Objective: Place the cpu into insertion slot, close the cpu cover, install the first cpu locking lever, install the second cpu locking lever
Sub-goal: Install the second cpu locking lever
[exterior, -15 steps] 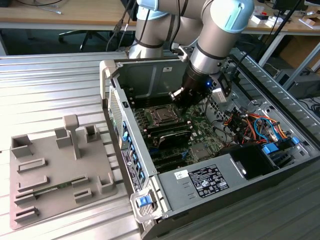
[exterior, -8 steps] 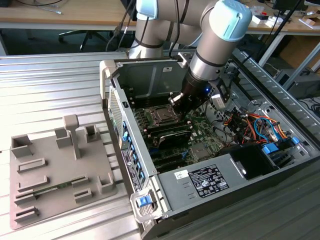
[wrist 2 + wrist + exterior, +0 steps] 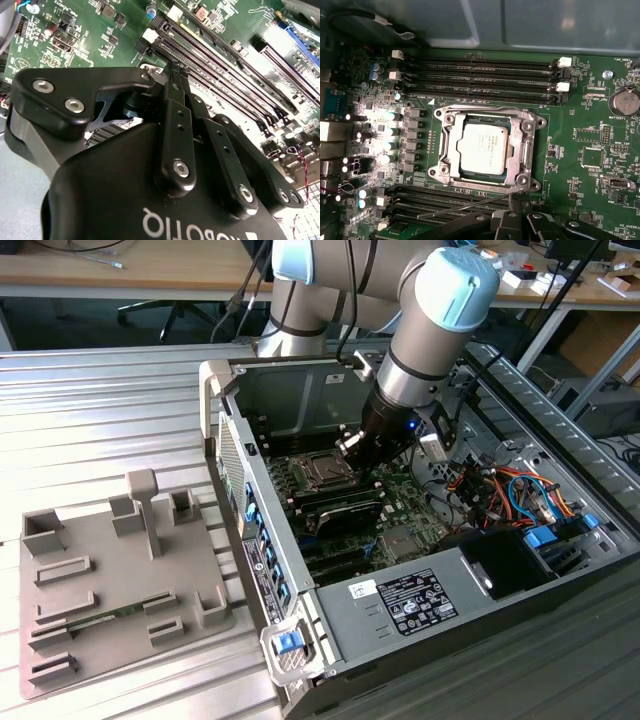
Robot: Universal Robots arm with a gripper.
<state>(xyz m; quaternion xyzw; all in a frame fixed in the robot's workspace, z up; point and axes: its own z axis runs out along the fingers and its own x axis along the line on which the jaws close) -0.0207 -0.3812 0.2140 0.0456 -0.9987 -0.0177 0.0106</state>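
Observation:
The cpu [image 3: 484, 148] lies flat in the socket with its silvery top up. The cpu cover [image 3: 445, 150], a silvery square frame, lies down around it. A thin metal locking lever [image 3: 465, 206] slants free along one side of the socket, its end close to my gripper [image 3: 511, 214]. In the second wrist view the gripper [image 3: 176, 71] has its black fingers [image 3: 175, 115] pressed together over the memory slots. In the exterior view the gripper [image 3: 352, 445] hangs just beside the socket [image 3: 320, 472] inside the open computer case.
Rows of memory slots [image 3: 480, 70] flank the socket on two sides. Case walls [image 3: 235, 440] enclose the motherboard, and bundled cables [image 3: 500, 490] lie at the exterior view's right. A grey fixture tray [image 3: 110, 580] sits outside the case at the exterior view's left.

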